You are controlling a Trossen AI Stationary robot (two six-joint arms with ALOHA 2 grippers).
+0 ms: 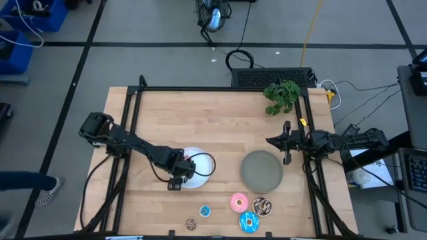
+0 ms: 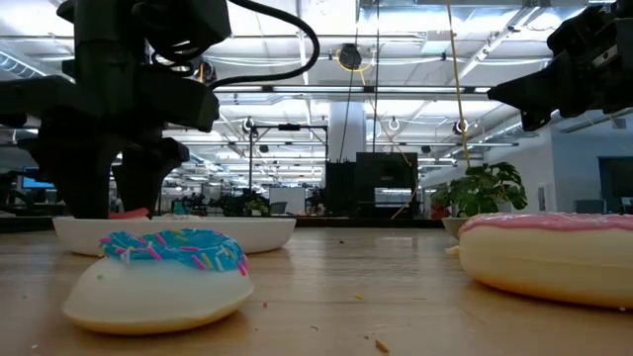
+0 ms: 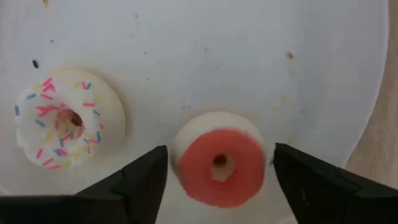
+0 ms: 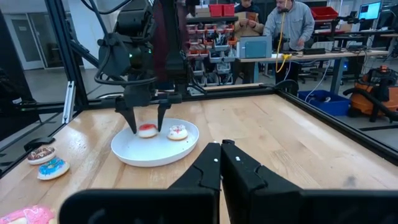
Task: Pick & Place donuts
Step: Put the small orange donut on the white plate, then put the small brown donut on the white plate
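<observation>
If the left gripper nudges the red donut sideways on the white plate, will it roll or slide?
The red donut lies flat between open fingers, so it should slide. The white plate looks glossy, probably slippery. It seems light.

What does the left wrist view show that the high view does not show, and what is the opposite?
Only the left wrist view shows the whitish sprinkled donut lying on the plate beside the red donut, and the open fingers standing clear on either side of the red one.

Only the high view shows the grey plate, the donuts that lie on the table, such as the pink donut, the plant, and the right gripper waiting beside the grey plate.

Both show the left gripper over the white plate.
</observation>
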